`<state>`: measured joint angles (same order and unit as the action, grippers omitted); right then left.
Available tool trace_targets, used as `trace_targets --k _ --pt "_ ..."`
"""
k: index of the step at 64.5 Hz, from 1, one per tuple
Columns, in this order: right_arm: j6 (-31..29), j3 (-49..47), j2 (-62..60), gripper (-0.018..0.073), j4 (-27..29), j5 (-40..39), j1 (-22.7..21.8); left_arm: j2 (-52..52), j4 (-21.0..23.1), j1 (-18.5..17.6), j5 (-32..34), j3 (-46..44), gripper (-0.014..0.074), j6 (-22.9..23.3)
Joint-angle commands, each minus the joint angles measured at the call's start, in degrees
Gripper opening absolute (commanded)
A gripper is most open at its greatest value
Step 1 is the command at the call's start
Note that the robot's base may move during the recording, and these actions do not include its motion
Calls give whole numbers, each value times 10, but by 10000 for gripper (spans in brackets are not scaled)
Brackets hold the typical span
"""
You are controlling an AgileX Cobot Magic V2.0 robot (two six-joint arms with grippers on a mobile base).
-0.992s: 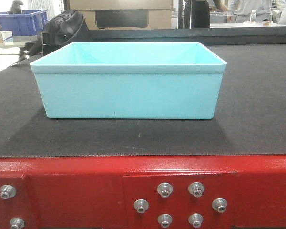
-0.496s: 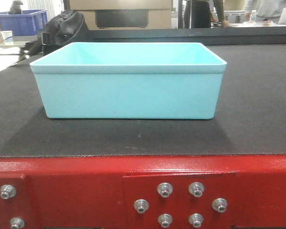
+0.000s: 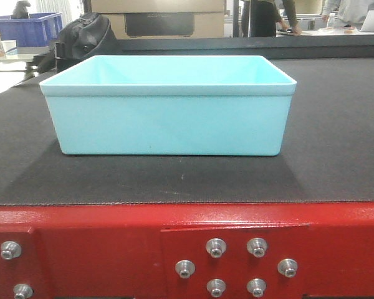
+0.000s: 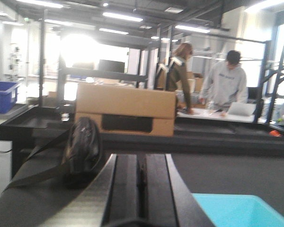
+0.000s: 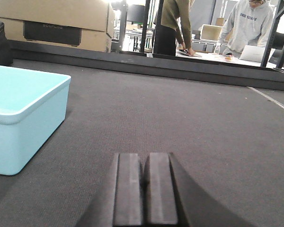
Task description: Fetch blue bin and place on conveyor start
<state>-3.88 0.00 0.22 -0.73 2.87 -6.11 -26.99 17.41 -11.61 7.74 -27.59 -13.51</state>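
The conveyor start [image 3: 336, 124] is the widest thing here, a dark grey-black fabric belt that fills the middle of the front view and runs back toward a workshop of dark metal racks lit by ceiling strip lights. Along the belt's near edge runs its glossy red metal frame [image 3: 81, 249], set with silver hex bolts [image 3: 215, 247] in a cluster right of centre and two more at the far left. The blue bin [image 3: 168, 121] stands upright on the belt, square to the front camera, close behind the red frame and a little left of the belt's centre; its inside looks bare. Behind the bin, past the belt's far end, sits a large brown cardboard box [image 4: 125, 109], and a black bag [image 3: 84, 34] rests at the belt's back left corner. Farther left of the bag a blue crate [image 3: 31, 28] stands on a side surface. Right of the box, two people [image 5: 248, 21] lean over a bench. The right gripper [image 5: 144, 189] lies low over the belt just right of the bin, its fingers pressed together and holding nothing. The left gripper [image 4: 141, 189] sits left of the bin, fingers likewise pressed together, apart from the bin.
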Motion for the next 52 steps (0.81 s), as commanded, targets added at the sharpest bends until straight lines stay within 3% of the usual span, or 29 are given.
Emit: trace_targets --k 1,10,16,26,31,45,52 --pt "1 0 -2 -165 -4 -12 1 33 -23 20 15 43 -111 -9" --pt "1 0 -2 -165 -4 -12 1 81 -120 51 7 117 -111 -9" --pt "1 0 -2 -165 -4 -12 1 115 -111 78 3 158 -111 -6" --pt "1 0 -2 -165 -4 -12 1 186 -130 116 -64 204 -111 118" --pt "1 0 -2 -165 -4 -12 1 236 -144 129 -99 225 -111 153" --pt "1 0 -2 -165 -4 -12 1 270 -156 122 -106 268 -111 154" --pt "1 0 -2 -165 -4 -12 1 270 -157 115 -55 276 -111 153"
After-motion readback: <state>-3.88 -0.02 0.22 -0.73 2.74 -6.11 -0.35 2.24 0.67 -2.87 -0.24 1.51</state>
